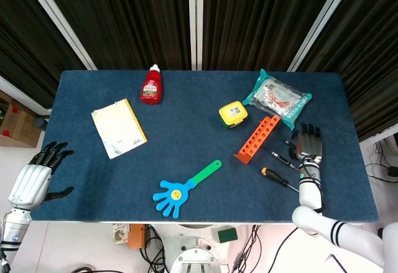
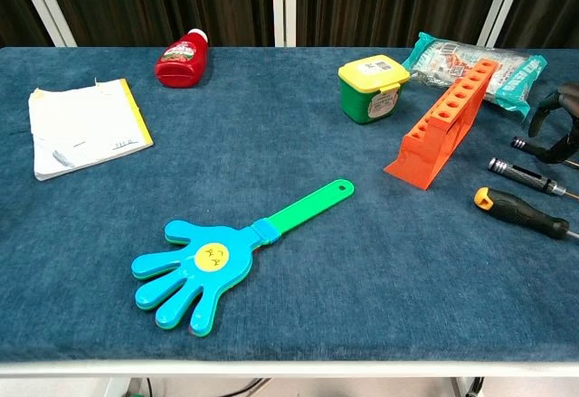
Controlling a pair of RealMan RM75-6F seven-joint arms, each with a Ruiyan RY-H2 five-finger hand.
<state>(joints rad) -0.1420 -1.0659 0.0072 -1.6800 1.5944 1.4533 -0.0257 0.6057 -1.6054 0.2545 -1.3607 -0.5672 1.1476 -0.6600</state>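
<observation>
Reaching step: right hand (image 1: pixel 308 143) spread, empty, beside screwdrivers (image 1: pixel 278 178) near orange rack (image 1: pixel 257 138); left hand (image 1: pixel 34 176) spread off table (image 1: pixel 186 99). Next: precise pinch on handle.

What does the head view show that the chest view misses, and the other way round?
Only the head view shows the left hand, off the table's left edge with fingers apart, and the whole right hand. Only the chest view shows the orange rack from the side, sloping like a wedge. Both share the hand-shaped clapper, notepad, ketchup bottle, green tub and screwdrivers.
</observation>
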